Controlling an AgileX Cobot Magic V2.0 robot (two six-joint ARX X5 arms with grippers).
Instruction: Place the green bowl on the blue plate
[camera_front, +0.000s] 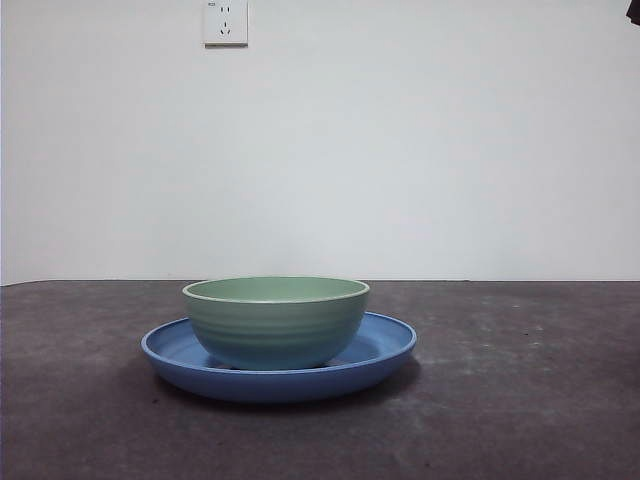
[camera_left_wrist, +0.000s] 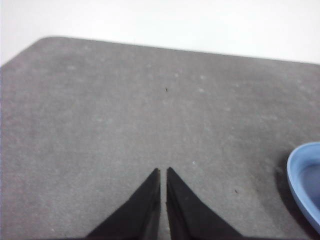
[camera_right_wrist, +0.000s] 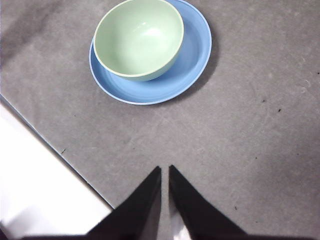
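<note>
Table (camera_front: 520, 400), dark grey w/ a mottled surface, carries everything; white wall behind it w/ a white socket (camera_front: 226, 22) high up.

Blue plate (camera_front: 385, 352) sits flat on the table, approx mid-table in the front view, well in from the far edge. In the right wrist view the plate (camera_right_wrist: 192, 60) lies near a straight table edge, w/ bare table between it and that edge. Left wrist view catches only a sliver of the plate's rim (camera_left_wrist: 300, 185).

Green bowl (camera_front: 276, 322) stands upright inside the plate, base on the plate's floor, empty. Right wrist view shows the bowl (camera_right_wrist: 139, 39) off-centre on the plate, closer to one side of the rim, so more blue shows on the opposite side.

Right gripper (camera_right_wrist: 165, 172) hangs above bare table, apart from plate & bowl, fingers pressed nearly together w/ only a thin slit between, holding nothing.

Left gripper (camera_left_wrist: 163, 175) hangs over bare table off to the side of the plate, fingers likewise close together w/ a narrow slit, nothing in them.

Small black tip (camera_front: 633, 10) shows at the top corner of the front view; can't tell which arm.
</note>
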